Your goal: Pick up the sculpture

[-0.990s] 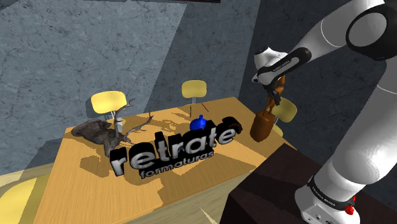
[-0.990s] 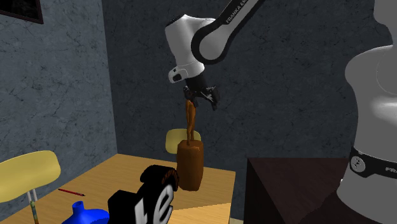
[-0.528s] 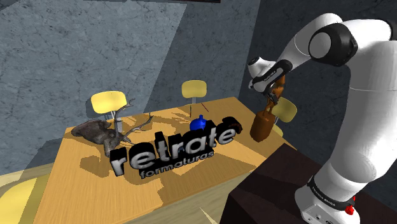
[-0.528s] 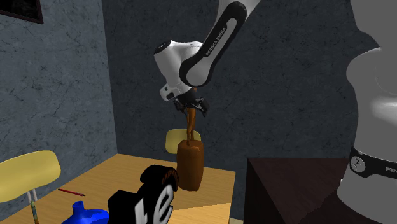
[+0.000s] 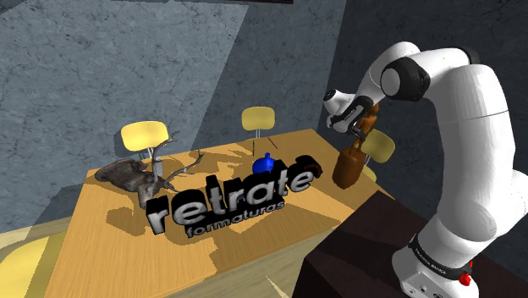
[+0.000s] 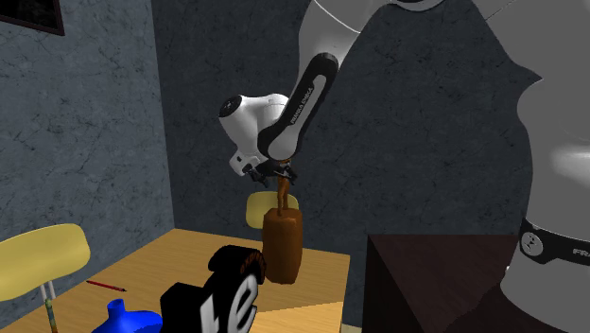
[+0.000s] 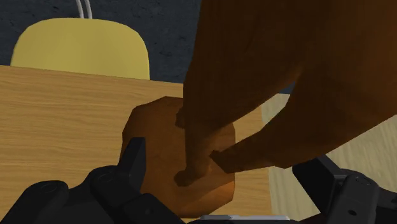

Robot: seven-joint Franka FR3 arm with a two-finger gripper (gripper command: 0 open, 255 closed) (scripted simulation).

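Note:
The sculpture (image 5: 348, 167) is a slim brown figure on a thick brown block, upright at the wooden table's (image 5: 110, 245) edge nearest the stand. From the second exterior view, the sculpture (image 6: 282, 244) rises behind the black lettering. My gripper (image 5: 364, 127) has come down over the figure's upper part, and in the second exterior view the gripper (image 6: 279, 175) hides the figure's top. Seen from the wrist, the sculpture (image 7: 242, 70) looms between the parted fingers of the gripper (image 7: 229, 162). The left finger (image 7: 133, 159) stands off from the figure, so nothing is clasped.
Large black "retrate" lettering (image 5: 233, 199) stands mid-table, a blue vase (image 5: 265, 162) behind it. A grey antlered animal figure (image 5: 127, 173) lies at the shoulder view's left. Yellow chairs (image 5: 258, 118) ring the far side. A red pencil (image 6: 106, 284) lies on the table. The dark stand (image 5: 364, 254) sits close by.
The gripper has sunk lower over the figure's top while the arm's elbow folded downward. The sculpture has not moved.

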